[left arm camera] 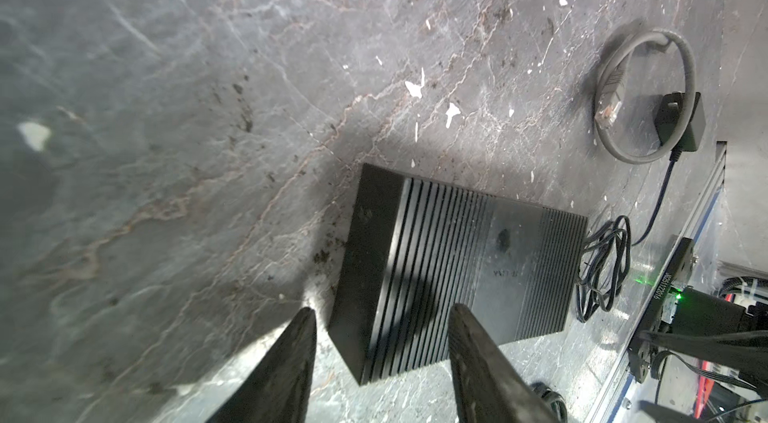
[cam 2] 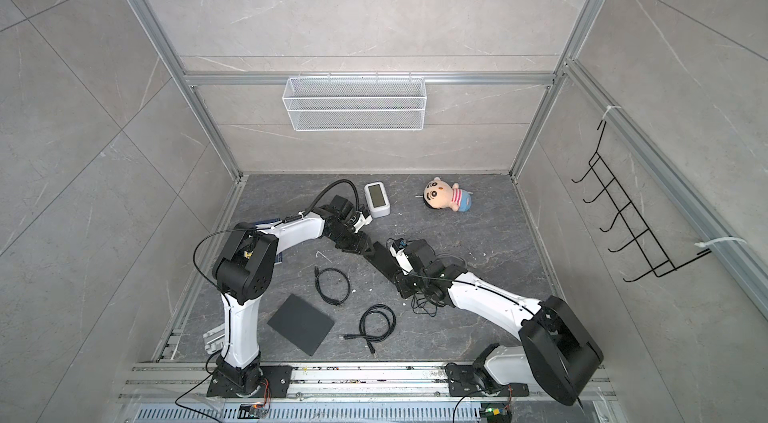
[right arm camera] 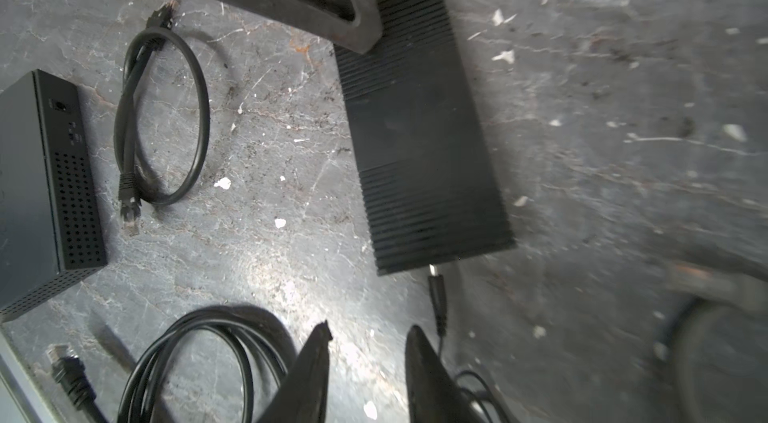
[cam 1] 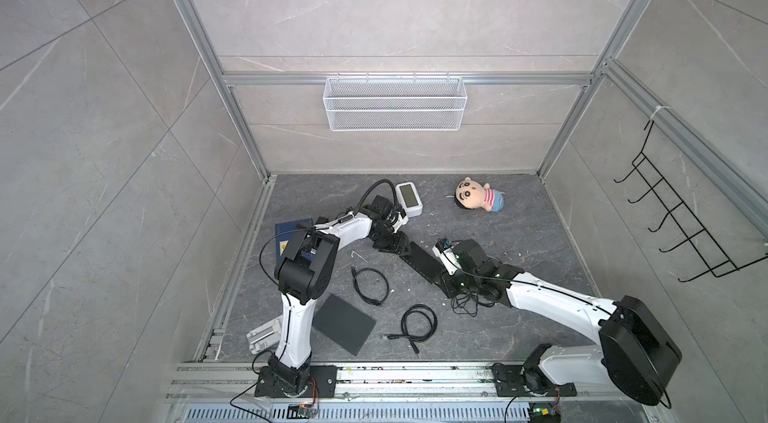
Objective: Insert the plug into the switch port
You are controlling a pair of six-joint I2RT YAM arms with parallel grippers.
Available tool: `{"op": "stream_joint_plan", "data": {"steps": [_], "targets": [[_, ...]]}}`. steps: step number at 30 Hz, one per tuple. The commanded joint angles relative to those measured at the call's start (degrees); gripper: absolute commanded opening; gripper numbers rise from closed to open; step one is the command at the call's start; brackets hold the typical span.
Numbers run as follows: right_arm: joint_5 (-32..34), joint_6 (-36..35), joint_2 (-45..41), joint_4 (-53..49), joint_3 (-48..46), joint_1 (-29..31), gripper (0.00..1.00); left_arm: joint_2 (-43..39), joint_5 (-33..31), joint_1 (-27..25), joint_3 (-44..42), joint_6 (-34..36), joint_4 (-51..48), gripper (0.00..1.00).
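Fingers (right arm camera: 316, 367) of the right gripper (right arm camera: 370, 327) stand parted and empty, and the left gripper (left arm camera: 382, 308), spread and empty too, hangs over one end of the switch (left arm camera: 449, 258) (black, ribbed on top). Best to brace that box with the left and press the plug (right arm camera: 437, 300) straight along its axis. It lies just beyond the right fingertips, metal tip showing at the switch's end edge, seemingly not fully home.

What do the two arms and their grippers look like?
The left arm and right arm have white shells with black joint housings; a thin black cable loops along each. The left gripper and right gripper carry black, tapered fingers.
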Motion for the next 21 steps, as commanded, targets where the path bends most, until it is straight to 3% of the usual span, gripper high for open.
{"op": "stream_joint_plan", "data": {"steps": [1, 3, 8, 21], "targets": [[3.9, -3.6, -1.1, -11.4, 8.6, -0.6, 0.33, -1.1, -0.2, 0.3, 2.8, -0.1, -1.9, 0.57], [7.2, -9.4, 0.4, -17.7, 13.8, -0.6, 0.34, -1.6, 0.4, 0.3, 3.2, -0.9, -1.1, 0.58], [6.6, -18.8, 6.6, -26.2, 17.6, -0.7, 0.35, -1.5, 1.6, 0.1, 3.6, -2.5, 1.7, 0.6], [1.1, -19.7, 13.5, -24.0, 14.5, -0.7, 0.31, 3.2, -1.4, -2.3, 5.3, -3.7, 4.9, 0.61]]}}
